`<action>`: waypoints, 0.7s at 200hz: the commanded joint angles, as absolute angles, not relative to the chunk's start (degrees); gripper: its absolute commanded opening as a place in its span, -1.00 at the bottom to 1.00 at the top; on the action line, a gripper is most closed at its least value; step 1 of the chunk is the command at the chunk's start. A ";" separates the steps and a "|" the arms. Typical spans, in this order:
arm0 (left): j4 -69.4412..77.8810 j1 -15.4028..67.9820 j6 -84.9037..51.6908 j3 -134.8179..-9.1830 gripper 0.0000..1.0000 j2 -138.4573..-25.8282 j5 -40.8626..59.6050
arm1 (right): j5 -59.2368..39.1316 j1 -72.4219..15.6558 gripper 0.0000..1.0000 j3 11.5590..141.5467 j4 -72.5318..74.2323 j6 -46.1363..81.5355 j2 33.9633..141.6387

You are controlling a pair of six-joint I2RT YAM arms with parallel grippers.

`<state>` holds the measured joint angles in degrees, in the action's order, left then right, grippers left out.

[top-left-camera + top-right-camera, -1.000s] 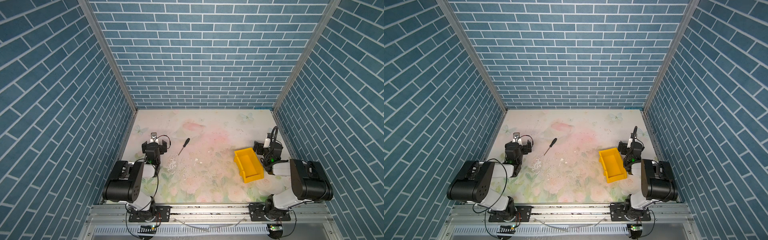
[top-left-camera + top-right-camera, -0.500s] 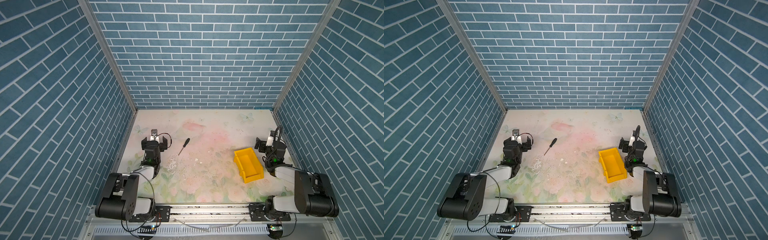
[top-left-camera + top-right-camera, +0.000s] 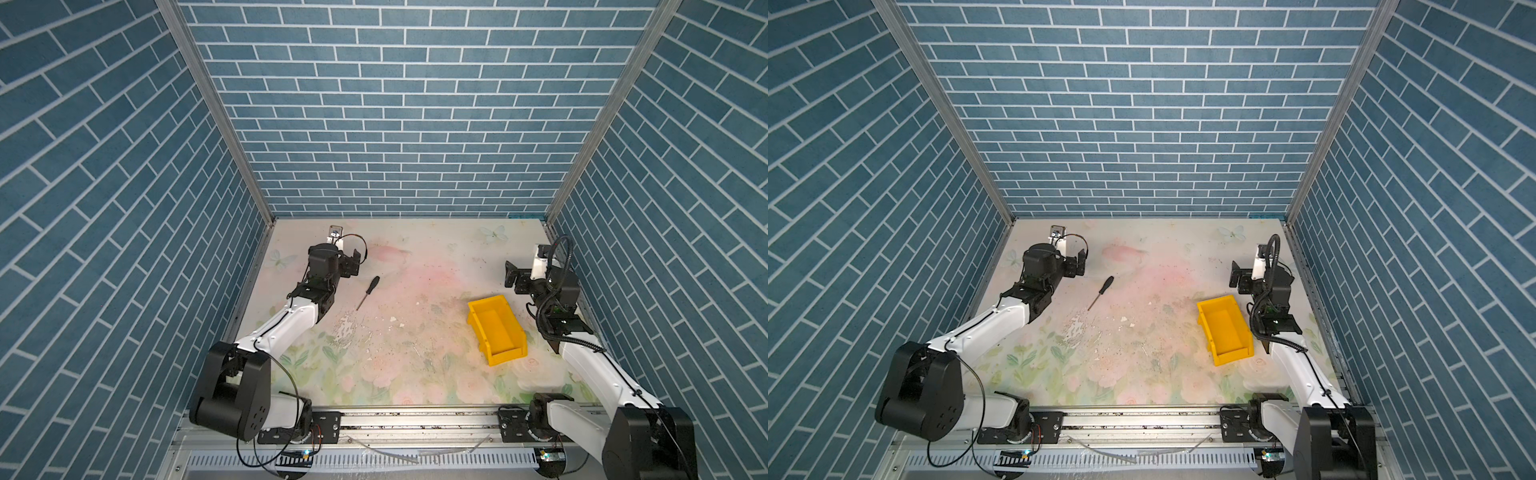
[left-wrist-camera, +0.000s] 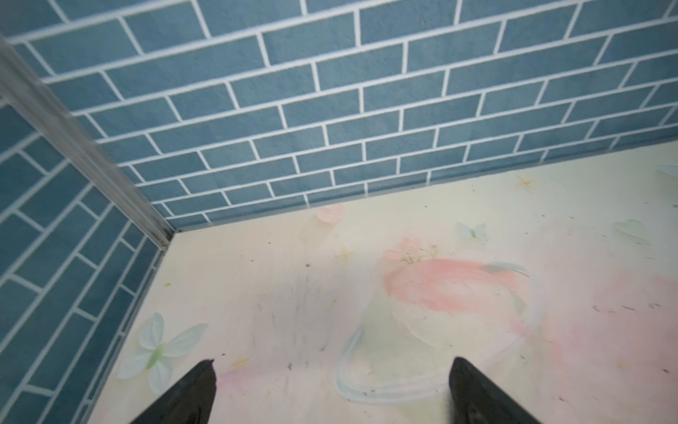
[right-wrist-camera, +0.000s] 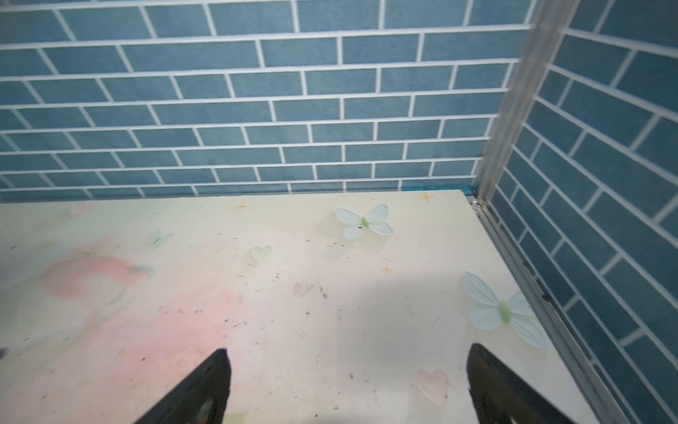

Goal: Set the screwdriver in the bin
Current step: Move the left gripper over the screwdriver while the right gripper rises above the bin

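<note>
Blue brick walls (image 3: 395, 124) box in a flowery table (image 3: 415, 257). The left pincer (image 3: 353, 264) gapes wide and empty, with the screwdriver (image 3: 368, 292) flat on the table just beside it. The right pincer (image 3: 513, 276) is spread wide too, holding nothing, near the yellow bin (image 3: 485, 301), well apart from the screwdriver.

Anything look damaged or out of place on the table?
The floral table mat is worn: a white flaked patch near the tip of the screwdriver, chips and dark specks mid-table. The yellow bin sits askew.
</note>
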<state>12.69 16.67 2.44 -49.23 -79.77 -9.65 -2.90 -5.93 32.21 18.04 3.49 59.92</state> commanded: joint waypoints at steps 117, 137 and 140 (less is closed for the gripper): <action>-30.10 24.47 -3.03 -81.33 0.73 -108.05 -7.51 | -18.86 -30.08 0.98 42.80 2.41 2.60 67.01; -33.17 24.78 -3.16 -84.76 0.57 -112.12 -7.79 | -17.87 -32.61 0.98 42.45 2.90 3.41 68.00; -33.36 24.78 -3.16 -85.07 0.54 -112.55 -7.82 | -17.84 -32.87 0.98 42.40 3.13 3.62 68.19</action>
